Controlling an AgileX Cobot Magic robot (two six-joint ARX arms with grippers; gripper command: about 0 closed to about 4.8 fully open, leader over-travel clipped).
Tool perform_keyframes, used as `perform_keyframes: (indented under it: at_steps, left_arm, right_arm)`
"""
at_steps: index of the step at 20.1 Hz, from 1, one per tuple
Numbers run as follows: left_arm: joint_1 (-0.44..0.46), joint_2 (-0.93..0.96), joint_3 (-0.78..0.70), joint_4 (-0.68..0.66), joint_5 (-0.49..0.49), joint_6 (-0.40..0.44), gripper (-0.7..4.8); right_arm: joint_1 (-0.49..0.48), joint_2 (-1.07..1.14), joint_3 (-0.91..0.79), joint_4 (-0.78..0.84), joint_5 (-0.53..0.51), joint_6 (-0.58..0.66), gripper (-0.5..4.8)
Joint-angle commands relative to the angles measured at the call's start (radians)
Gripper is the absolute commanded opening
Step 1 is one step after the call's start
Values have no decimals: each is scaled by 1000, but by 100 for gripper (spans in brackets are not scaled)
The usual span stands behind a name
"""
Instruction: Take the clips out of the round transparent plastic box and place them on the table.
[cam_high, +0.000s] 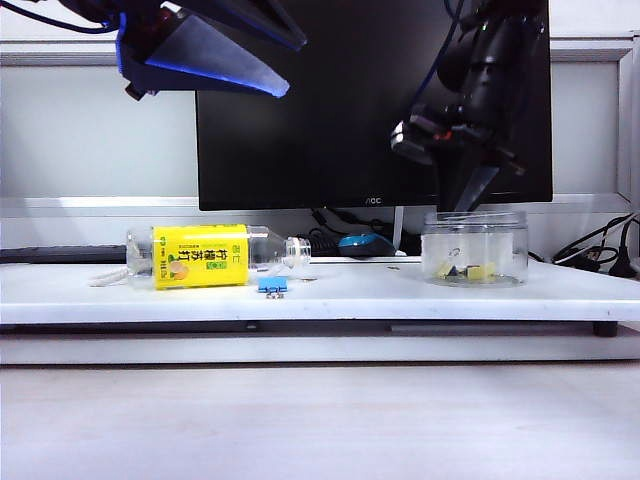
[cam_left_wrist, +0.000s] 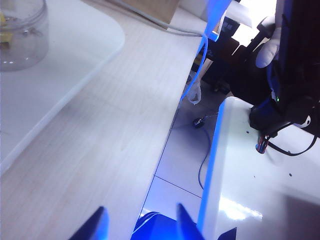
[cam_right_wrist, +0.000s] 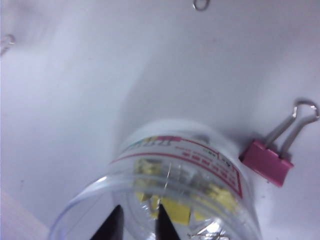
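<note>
The round transparent plastic box (cam_high: 475, 248) stands open-topped at the right of the white table (cam_high: 380, 292). Several pale-yellow clips (cam_high: 466, 270) lie on its floor. My right gripper (cam_high: 478, 195) hangs just above the box's mouth, pointing down. In the right wrist view its two dark fingers (cam_right_wrist: 139, 225) stand apart over the box (cam_right_wrist: 200, 165), with nothing between them; one fingertip (cam_right_wrist: 162, 222) is close to the yellow clips (cam_right_wrist: 175, 210). My left gripper (cam_high: 215, 55) is high at the upper left, far from the box, open and empty (cam_left_wrist: 142, 227). The box (cam_left_wrist: 20, 30) also shows in the left wrist view.
A clear bottle with a yellow label (cam_high: 200, 257) lies on its side at the table's left. A blue binder clip (cam_high: 272, 285) sits in front of its neck. A pink binder clip (cam_right_wrist: 267, 162) lies beside the box. A black monitor (cam_high: 370, 100) stands behind.
</note>
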Motion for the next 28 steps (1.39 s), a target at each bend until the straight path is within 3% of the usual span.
perform_keyframes:
  at_steps: [1,7,9,22,23,24,25,28]
  left_arm:
    - [0,-2,1,12,4,6,184]
    - [-1,-2,1,13,4,24,184]
    - [0,-2,1,13,3,24,184]
    - [-1,-2,1,15,3,24,184]
    - [-1,-2,1,15,3,24,184]
    - [-1,-2,1,15,3,24,184]
    - [-1,-2,1,14,3,23,184]
    - [-1,-2,0,12,3,23,184]
  right_arm:
    - [0,13,3,-3,2,13,92]
    - [0,18,3,-3,1,19,120]
    - [0,20,2,-4,1,22,159]
    - [-5,24,-73,5,29,15,156]
    - [-5,25,-73,10,29,15,124]
    - [-5,25,-73,17,27,14,39]
    - [-4,25,-73,26,26,14,-3]
    - [-4,25,-73,27,24,14,-5]
